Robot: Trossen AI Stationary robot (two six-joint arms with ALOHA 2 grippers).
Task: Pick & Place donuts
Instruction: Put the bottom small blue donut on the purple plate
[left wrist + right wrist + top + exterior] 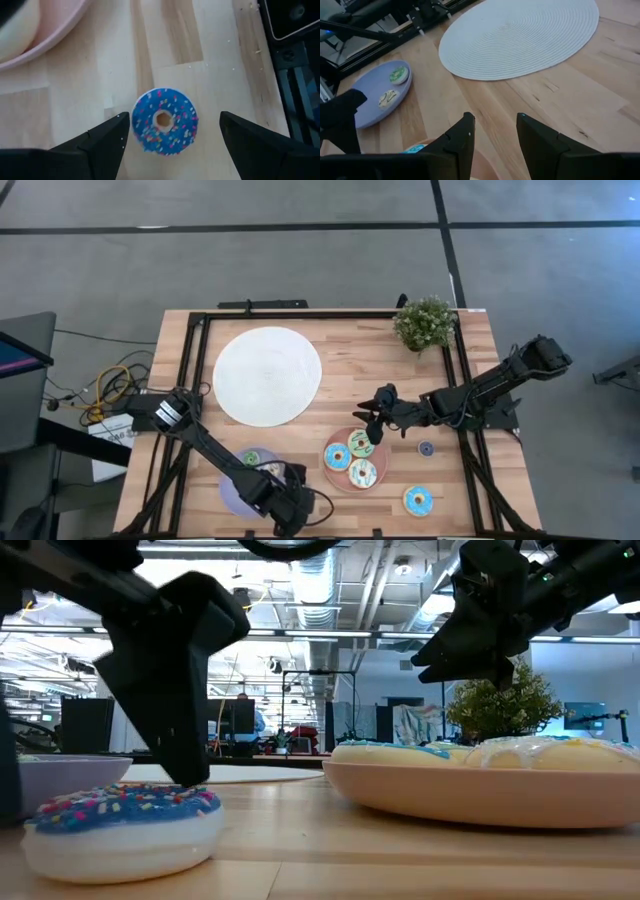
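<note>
Left hand (170, 135), fingers spread and empty, straddles the blue donut (164, 120) lying flat on the desk (210, 45). Risk: closing off-centre could push the donut aside. Right hand (495, 131), part-open and empty, hovers above the pink plate (381, 477).

Eight donuts (338, 457) in all: three on the pink plate (382, 462), two on the lilac plate (365, 115), three on bare wood between four and seven o'clock. Two plates. One white woven disc (267, 375) at ten o'clock. One potted plant (425, 323) near one o'clock. Two dark arms (480, 390).
</note>
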